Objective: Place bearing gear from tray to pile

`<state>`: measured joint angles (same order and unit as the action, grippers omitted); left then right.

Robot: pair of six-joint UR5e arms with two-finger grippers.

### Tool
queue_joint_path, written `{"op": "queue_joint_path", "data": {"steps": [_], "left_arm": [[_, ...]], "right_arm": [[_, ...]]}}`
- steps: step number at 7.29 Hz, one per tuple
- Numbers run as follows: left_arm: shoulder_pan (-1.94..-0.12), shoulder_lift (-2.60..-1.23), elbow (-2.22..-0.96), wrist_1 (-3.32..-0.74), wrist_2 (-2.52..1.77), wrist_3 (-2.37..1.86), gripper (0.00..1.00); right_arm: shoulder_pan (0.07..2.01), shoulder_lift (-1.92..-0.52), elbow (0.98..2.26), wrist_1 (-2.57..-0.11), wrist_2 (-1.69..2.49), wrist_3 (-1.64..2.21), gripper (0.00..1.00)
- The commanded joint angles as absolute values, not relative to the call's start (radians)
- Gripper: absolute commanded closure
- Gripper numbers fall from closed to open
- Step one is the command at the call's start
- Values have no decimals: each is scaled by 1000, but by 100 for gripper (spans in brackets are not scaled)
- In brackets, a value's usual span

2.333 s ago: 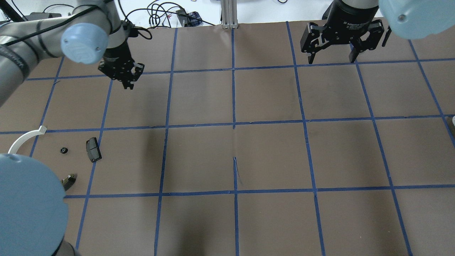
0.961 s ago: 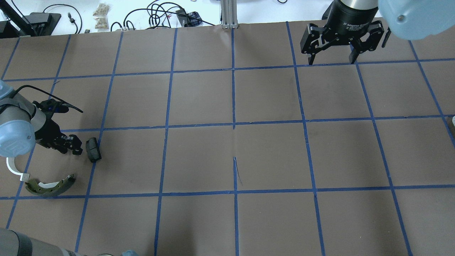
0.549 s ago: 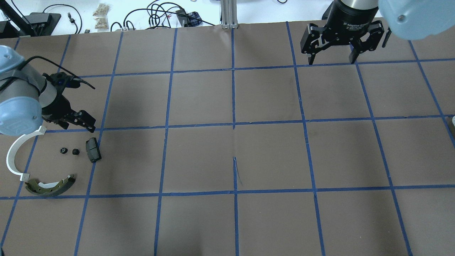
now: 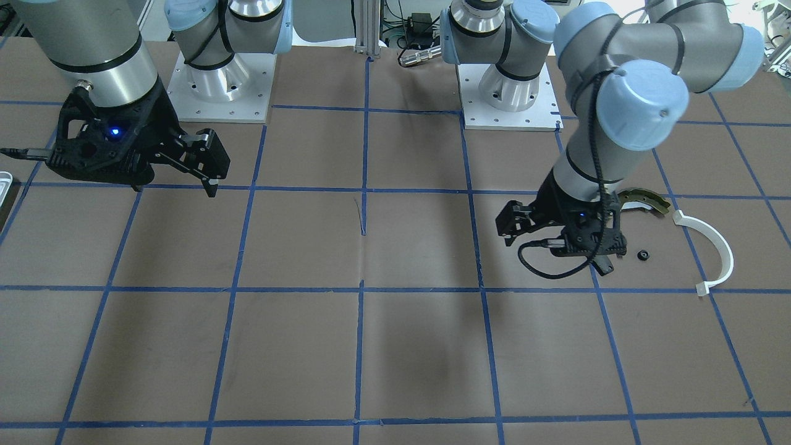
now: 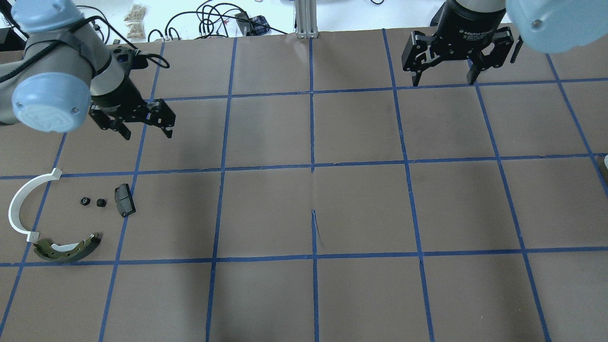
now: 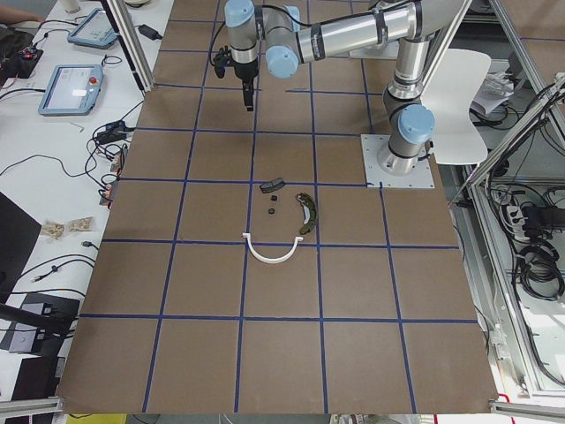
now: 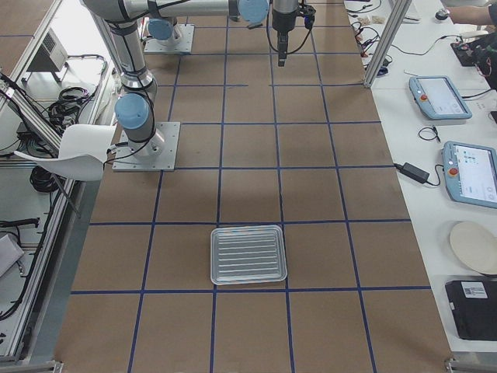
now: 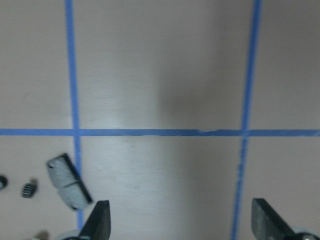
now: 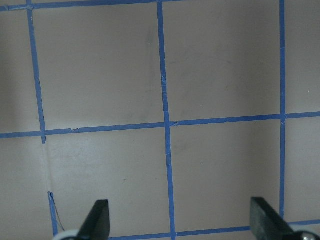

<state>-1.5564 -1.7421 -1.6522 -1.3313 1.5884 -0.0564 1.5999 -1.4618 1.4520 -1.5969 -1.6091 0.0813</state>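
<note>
Two small black bearing gears (image 5: 85,201) (image 5: 100,202) lie side by side in the pile, between the white plastic arc (image 5: 19,204) and the black pad (image 5: 124,200). The olive brake shoe (image 5: 66,249) lies below them. My left gripper (image 5: 147,135) is open and empty, raised, about one grid cell beyond the pile; its wrist view shows the pad (image 8: 68,181) and a gear (image 8: 30,190) at lower left. My right gripper (image 5: 444,81) is open and empty at the far right. The translucent tray (image 7: 248,230) shows nothing in it.
The brown table has a blue tape grid (image 5: 312,166). Cables and small items (image 5: 213,19) lie beyond the far edge. The tray's corner (image 5: 606,166) shows at the right edge of the overhead view. Both robot bases (image 4: 507,93) stand at the near side.
My left gripper came down beside the black pad, left a second gear next to the first, opened, and has risen away beyond the pile. The right arm has not moved.
</note>
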Motion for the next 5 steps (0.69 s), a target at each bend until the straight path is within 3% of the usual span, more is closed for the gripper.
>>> {"op": "queue_joint_path", "data": {"steps": [1,5], "left_arm": [[-1632,-1694,-1652,-1354,1588,-150,0],[-1618,-1635,-1643,-1420,1589,-137,0]], "right_arm": [[1600,-1462,1453,-1597,-1609,80,0],[1600,-1462,1453,-1595,-1609,81,0]]}}
